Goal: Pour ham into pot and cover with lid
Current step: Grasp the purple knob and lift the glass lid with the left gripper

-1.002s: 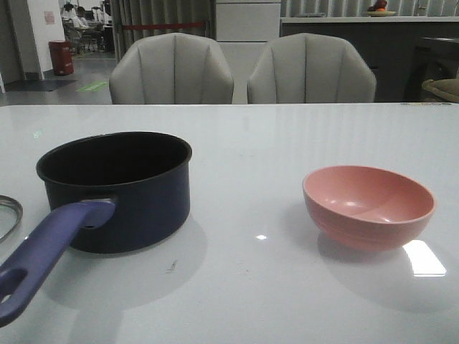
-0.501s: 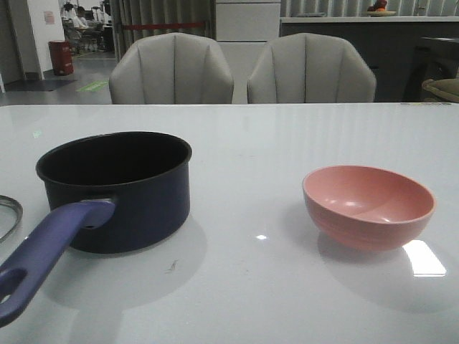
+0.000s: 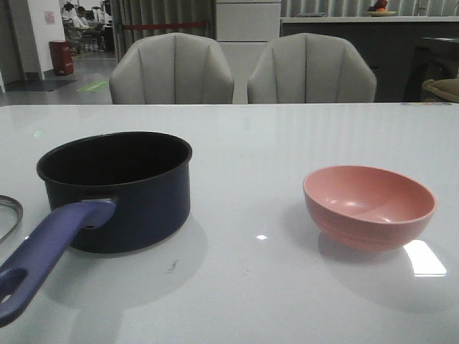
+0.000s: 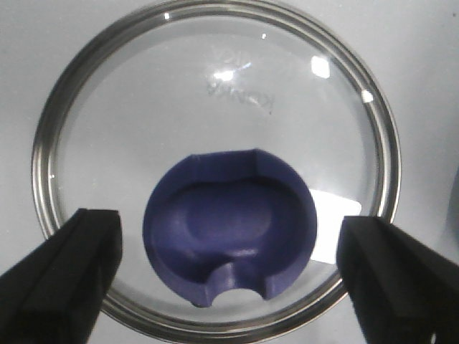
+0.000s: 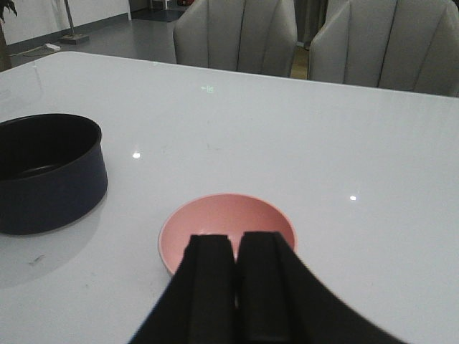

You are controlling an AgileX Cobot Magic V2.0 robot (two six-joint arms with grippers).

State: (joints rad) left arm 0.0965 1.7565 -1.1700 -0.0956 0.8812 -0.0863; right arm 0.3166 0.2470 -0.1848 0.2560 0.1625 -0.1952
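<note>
The white table [image 3: 287, 143] fills the front view, with 2 grey chairs [image 3: 172, 70] pushed up along its far edge. The pot [image 3: 118, 190] stands upright on the left part of the table, dark navy outside and black inside, its long purple-blue handle [image 3: 43, 254] running toward the camera with a hole near its end. Nothing can be made out inside the pot from here. The lid [image 4: 215, 172] lies flat on the table just left of the pot, apart from it, with only a sliver of its metal rim showing at the left edge of the front view. The left wrist view looks straight down on it: clear glass, metal rim, and the blue-purple notched knob [image 4: 229, 226] on top. The left gripper [image 4: 229, 272] hangs above the lid, its fingers wide apart on either side of the knob and touching nothing. The pink bowl [image 3: 369, 206] sits upright on the right part of the table, well apart from the pot. No ham is visible in what shows of its inside. The right gripper [image 5: 237, 287] hovers near the bowl, its 2 black fingers pressed together and holding nothing.
</note>
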